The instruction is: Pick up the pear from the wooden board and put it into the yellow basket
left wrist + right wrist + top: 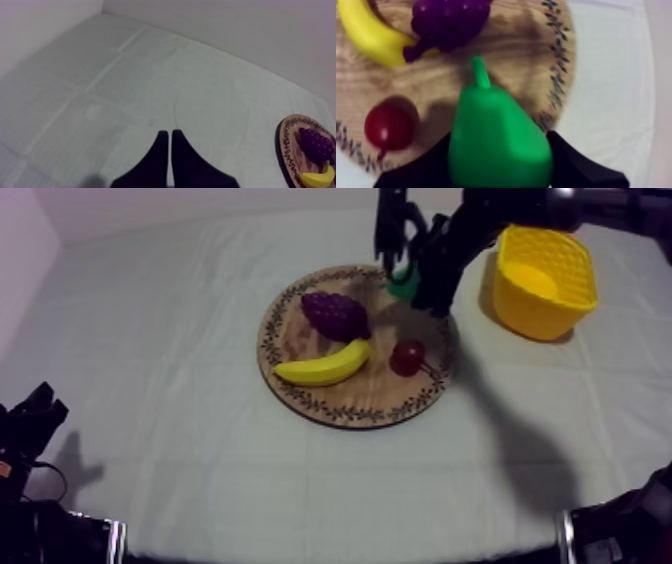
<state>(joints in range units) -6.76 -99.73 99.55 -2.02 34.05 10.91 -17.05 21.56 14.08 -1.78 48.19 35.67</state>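
Found the right gripper [397, 270] at the one o'clock rim of the wooden board [330, 403], arm slanting down from two o'clock past the yellow basket [520, 313], fingers [576, 167] clamped on the broad sides of the pear [498, 140], stem toward the grapes [448, 20]. Noted the left gripper [167, 150] low at eight o'clock over bare worktop [150, 75], fingers pressed together into a narrow wedge, holding nothing. Could not tell whether the pear touched the board or hung just above it; from above, saw most of it hidden behind the arm.
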